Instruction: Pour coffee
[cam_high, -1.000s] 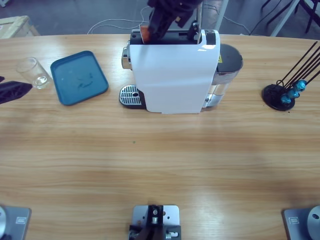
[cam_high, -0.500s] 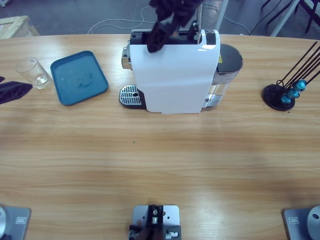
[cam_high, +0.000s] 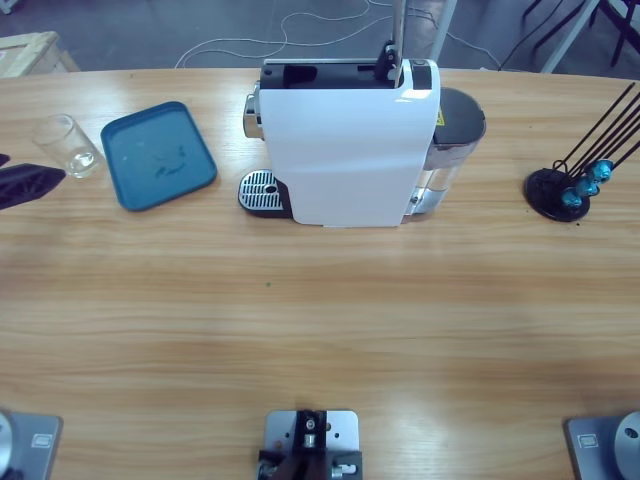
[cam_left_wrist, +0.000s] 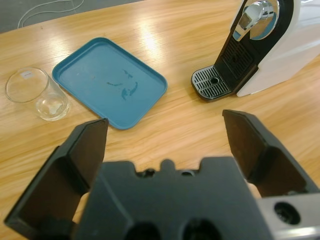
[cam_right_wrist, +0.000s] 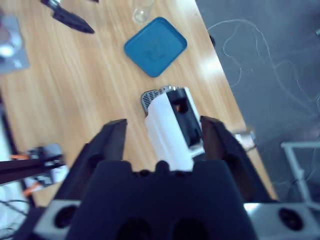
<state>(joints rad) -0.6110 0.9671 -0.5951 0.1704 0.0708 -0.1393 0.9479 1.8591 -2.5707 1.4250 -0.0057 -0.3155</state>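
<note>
No coffee shows anywhere. The white coffee machine (cam_high: 345, 150) stands mid-table with its top slot open and its lever (cam_high: 396, 40) raised. From high above, the right wrist view looks down on the machine (cam_right_wrist: 170, 132), with an orange capsule (cam_right_wrist: 180, 106) in the slot. My right gripper (cam_right_wrist: 162, 125) is open and holds nothing; it is out of the high view. An empty clear glass (cam_high: 68, 146) (cam_left_wrist: 37, 95) stands left of the blue tray (cam_high: 158, 156) (cam_left_wrist: 110, 82). My left gripper (cam_high: 25, 182) (cam_left_wrist: 165, 122) is open, low over the table near the glass.
The machine's drip grate (cam_high: 258, 190) (cam_left_wrist: 212, 82) faces the tray with nothing on it. A black capsule stand (cam_high: 565, 190) with blue capsules is at the far right. Cables lie on the floor behind the table.
The arm that hung over the machine's top has lifted out of the high view. The orange capsule seen at its jaws a second ago is gone from them. The left gripper has stayed put.
</note>
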